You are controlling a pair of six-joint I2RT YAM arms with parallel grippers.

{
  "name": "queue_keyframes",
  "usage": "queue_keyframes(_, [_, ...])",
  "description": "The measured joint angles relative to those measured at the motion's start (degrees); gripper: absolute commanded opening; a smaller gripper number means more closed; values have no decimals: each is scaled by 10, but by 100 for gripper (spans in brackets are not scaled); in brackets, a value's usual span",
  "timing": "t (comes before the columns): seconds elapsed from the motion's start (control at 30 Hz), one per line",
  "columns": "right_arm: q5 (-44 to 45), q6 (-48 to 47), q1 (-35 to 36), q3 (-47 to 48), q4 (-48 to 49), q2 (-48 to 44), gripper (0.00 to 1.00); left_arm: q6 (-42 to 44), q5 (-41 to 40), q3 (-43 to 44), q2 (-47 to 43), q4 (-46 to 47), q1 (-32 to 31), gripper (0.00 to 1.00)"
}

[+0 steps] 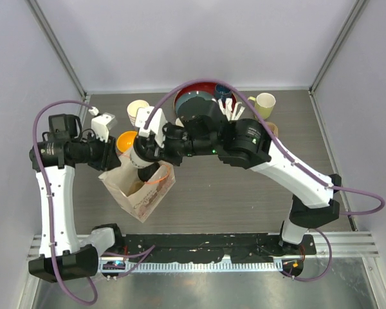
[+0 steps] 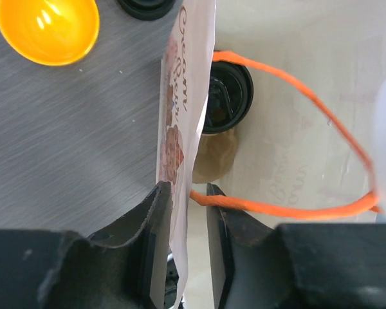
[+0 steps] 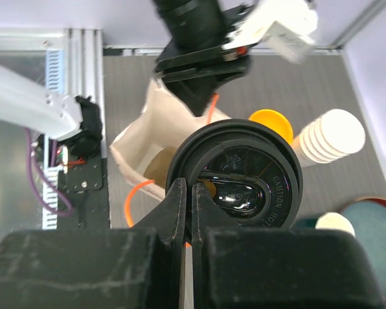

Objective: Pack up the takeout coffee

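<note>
One black-lidded cup [image 3: 257, 174] in right hand [image 3: 188, 193]; second cup [image 2: 228, 96] inside bag [image 2: 183, 96]

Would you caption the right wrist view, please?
Right gripper holds a lidded coffee cup by its rim over the open paper bag.

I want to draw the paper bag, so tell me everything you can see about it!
The paper bag is cream, with reddish-brown curly print on one side and thin orange cord handles. It stands open on the grey table. One black-lidded cup already sits inside. The left fingers straddle its side wall, slightly apart. The right fingers hold a second cup above its mouth.
</note>
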Motion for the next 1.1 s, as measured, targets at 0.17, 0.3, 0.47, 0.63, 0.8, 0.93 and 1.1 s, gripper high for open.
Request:
queue_keyframes(0.17, [-61, -34, 17, 0, -16, 13, 1, -8, -28, 28, -15, 1, 0, 40])
queue_keyframes(0.3, [-85, -52, 29, 10, -21, 18, 1, -8, -57, 32, -33, 0, 0, 38])
queue_keyframes(0.47, [-97, -66, 40, 23, -19, 22, 1, -7, -82, 25, -37, 1, 0, 26])
queue_keyframes(0.63, [-111, -80, 46, 28, -12, 26, 1, -5, -96, 4, -37, 0, 0, 11])
queue_keyframes(0.8, [-120, -105, 49, 69, -13, 75, 1, 4, -80, 3, -39, 0, 0, 0])
queue_keyframes(0.93, [-117, -131, 49, 76, -25, 123, 1, 9, -64, 1, -43, 0, 0, 0])
queue_keyframes(1.1, [-107, -163, 49, 91, -39, 172, 1, 13, -55, -3, -46, 1, 0, 0])
